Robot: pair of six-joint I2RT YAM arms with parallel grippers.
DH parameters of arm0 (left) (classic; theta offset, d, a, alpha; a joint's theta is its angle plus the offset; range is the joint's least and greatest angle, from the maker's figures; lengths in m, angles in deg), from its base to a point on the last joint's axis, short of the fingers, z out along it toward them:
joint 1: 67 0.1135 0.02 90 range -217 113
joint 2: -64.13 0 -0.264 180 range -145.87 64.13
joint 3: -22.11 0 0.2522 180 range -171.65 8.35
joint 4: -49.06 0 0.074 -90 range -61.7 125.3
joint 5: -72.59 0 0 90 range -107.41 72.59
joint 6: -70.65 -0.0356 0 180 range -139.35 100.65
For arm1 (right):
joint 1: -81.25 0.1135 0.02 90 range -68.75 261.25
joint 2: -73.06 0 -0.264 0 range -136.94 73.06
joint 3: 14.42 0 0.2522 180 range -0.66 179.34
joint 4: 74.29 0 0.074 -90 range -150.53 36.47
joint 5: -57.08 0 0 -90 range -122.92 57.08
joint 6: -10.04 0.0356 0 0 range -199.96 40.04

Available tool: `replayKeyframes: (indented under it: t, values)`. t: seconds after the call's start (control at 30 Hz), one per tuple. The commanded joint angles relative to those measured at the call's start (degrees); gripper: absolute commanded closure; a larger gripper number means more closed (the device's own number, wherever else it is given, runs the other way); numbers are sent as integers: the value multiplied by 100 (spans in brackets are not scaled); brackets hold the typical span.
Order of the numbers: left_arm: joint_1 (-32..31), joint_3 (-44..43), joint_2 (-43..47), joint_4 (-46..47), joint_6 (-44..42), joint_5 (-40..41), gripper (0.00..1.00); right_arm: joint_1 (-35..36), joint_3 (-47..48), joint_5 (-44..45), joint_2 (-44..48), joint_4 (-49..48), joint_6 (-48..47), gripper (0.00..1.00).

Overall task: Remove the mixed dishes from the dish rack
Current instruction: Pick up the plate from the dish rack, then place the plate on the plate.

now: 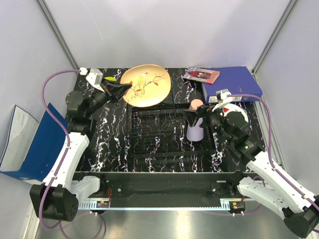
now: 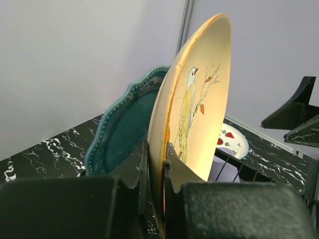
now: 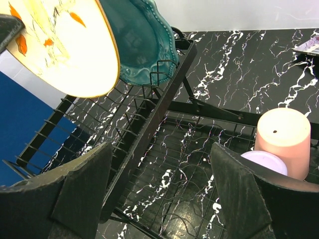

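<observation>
My left gripper [image 1: 119, 89] is shut on the rim of the cream-orange plate [image 1: 147, 84] with a bird drawing, held tilted over the back of the dish rack [image 1: 159, 135]. In the left wrist view my jaws [image 2: 155, 159] pinch the plate [image 2: 199, 94]; the teal scalloped plate [image 2: 124, 124] stands just behind it. My right gripper [image 1: 195, 117] is open and empty over the rack [image 3: 149, 124], beside the pink cup [image 3: 286, 139] and the lavender cup [image 3: 264, 162]. The teal plate [image 3: 144, 40] leans in the rack's dividers. The white plate with red-green marks [image 1: 239, 115] lies right of the rack.
A blue binder [image 1: 234, 82] and a small red-patterned booklet [image 1: 201, 75] lie at the back right. A small yellow-green thing [image 1: 110, 79] sits at the back left. Another blue binder [image 1: 30, 144] leans off the table's left.
</observation>
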Motion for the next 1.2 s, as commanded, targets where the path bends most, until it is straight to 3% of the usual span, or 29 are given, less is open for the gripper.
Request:
replayKeyframes:
  t: [0.0, 0.23, 0.4, 0.6, 0.83, 0.93, 1.07, 1.17]
  values:
    - [11, -671, 330, 881, 158, 780, 100, 10, 134, 50, -19, -273, -8, 13]
    - [2, -1311, 497, 761, 702, 1605, 100, 27, 397, 208, -27, 24, -26, 13]
    - [2, -2594, 261, -1634, 1344, 1721, 100, 27, 731, 586, -10, 395, 185, 18]
    - [2, -3159, 198, -2466, 2451, 975, 100, 18, 1662, 727, -79, 1150, 615, 29]
    - [-392, -2817, 207, -2685, 3911, 262, 100, 18, 2586, 419, 209, 1827, 1169, 40]
    - [-691, -2843, 164, -3370, 3667, 394, 100, 18, 2946, 236, 342, 2161, 1266, 30]
    - [-989, -2807, -3, -3687, 3613, 174, 100, 18, 3237, -860, 114, 2434, 1626, 17]
    - [-1323, -2851, -30, -3889, 3402, 367, 100, 18, 3246, -1232, 0, 2434, 1820, 14]
